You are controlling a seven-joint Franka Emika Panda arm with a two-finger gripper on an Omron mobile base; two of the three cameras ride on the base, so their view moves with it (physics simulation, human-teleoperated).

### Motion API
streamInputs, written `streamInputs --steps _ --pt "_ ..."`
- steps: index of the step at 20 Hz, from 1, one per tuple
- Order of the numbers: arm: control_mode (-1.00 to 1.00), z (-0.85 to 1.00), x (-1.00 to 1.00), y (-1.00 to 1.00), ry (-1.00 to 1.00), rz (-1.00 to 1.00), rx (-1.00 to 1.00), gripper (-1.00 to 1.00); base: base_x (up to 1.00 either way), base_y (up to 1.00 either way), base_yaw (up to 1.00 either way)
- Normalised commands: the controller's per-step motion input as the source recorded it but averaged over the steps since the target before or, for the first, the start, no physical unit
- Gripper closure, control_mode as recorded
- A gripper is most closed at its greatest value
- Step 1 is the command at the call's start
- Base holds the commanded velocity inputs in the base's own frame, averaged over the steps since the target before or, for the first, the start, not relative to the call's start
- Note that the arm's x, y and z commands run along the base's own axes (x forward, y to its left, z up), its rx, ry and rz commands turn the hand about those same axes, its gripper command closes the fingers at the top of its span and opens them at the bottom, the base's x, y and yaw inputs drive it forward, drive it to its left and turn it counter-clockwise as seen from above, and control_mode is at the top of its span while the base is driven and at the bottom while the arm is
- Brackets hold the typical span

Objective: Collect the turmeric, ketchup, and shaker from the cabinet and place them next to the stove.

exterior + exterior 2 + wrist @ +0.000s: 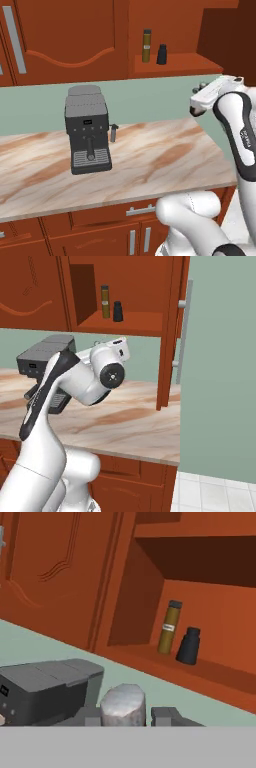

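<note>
**A:** Turmeric first. Where is it?

**B:** Turmeric stands upright on the shelf of the cabinet, in the open niche and towards its left side. It is a slim olive jar with a dark cap.

**A:** Take me across from the left.

**B:** Far left is an arched door with a grey bar handle. Below it, on the marbled desk, a dark grey coffee machine stands against the pale green wall. A small grey steam wand is fixed at its right flank. Up and to the right is the niche with the turmeric. The shaker is just to the jar's right, close but apart.

**A:** How does the shaker look?

**B:** Black, squat, narrowing to the top, and about half the jar's height. It is also upright on the shelf.

**A:** And the arm?

**B:** It rises at the right of the left base view. Its white hand is up in the air over the right end of the desk, below the shelf's level and well apart from both jars.

**A:** The pincer?

**B:** In the hand view the pincer is drawn in narrow, with a pale grey cylinder between its two dark tips. I cannot tell what that cylinder belongs to.

**A:** What lies beyond it there?

**B:** The machine's top to the left, and the niche with the turmeric and shaker up to the right.
</note>
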Motion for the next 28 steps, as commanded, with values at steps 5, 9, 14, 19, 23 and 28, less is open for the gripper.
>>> streamInputs --steps 5,9,14,19,23,28 --pt "-1.0 -0.57 -0.58 0.7 -0.04 0.12 0.0 1.0 0.0 0.0 0.0" --pt "1.0 0.0 0.0 0.0 0.0 0.0 0.0 1.0 -0.41 0.82 0.22" --pt "1.0 0.0 0.0 0.0 0.0 0.0 0.0 1.0 -0.3 0.97 0.29" --pt "1.0 0.0 0.0 0.0 0.0 0.0 0.0 1.0 -0.16 1.0 0.26" --pt "1.0 0.0 0.0 0.0 0.0 0.0 0.0 1.0 0.12 1.0 0.13" --pt "1.0 0.0 0.0 0.0 0.0 0.0 0.0 1.0 0.11 1.0 -0.05"
